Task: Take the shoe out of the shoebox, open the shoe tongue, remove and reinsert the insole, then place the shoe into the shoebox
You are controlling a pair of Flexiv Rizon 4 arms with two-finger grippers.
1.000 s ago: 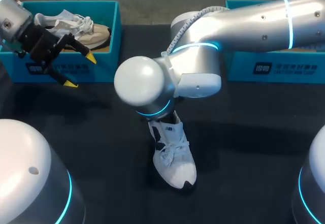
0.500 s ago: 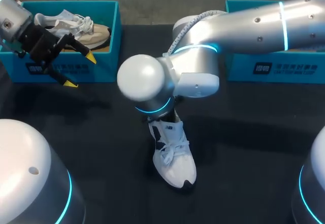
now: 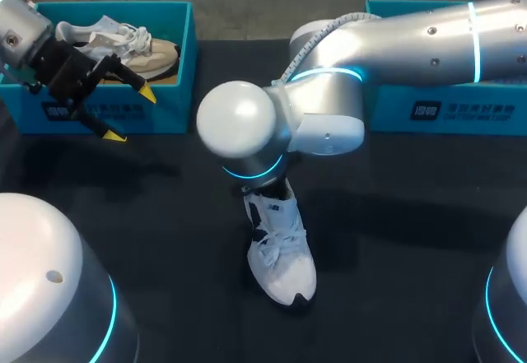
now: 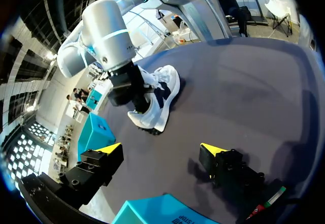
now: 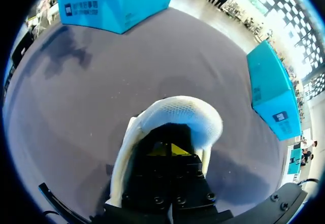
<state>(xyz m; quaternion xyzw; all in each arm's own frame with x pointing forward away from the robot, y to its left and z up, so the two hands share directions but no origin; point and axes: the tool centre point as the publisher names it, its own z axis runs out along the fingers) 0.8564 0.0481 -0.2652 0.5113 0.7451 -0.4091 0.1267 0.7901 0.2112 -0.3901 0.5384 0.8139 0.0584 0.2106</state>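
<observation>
Your right arm [image 3: 412,38] presents brushed silver-grey tube sections with small dark screw heads set into the shell. Glowing cyan rings mark its joints, and a smooth white domed cap [image 3: 237,120] closes the wrist joint. A ribbed grey cable hose [image 3: 309,34] is fitted along the upper link. Your left arm [image 3: 20,34] has the same silver shell with a cyan ring and ends in black, angular jaws. Their fingertips [image 3: 146,92] are bright yellow wedges. In the left wrist view, the black finger blocks [image 4: 96,165] carry recessed screws. Both bases, left base [image 3: 45,289] and right base [image 3: 506,297], are white rounded domes banded in cyan light.
</observation>
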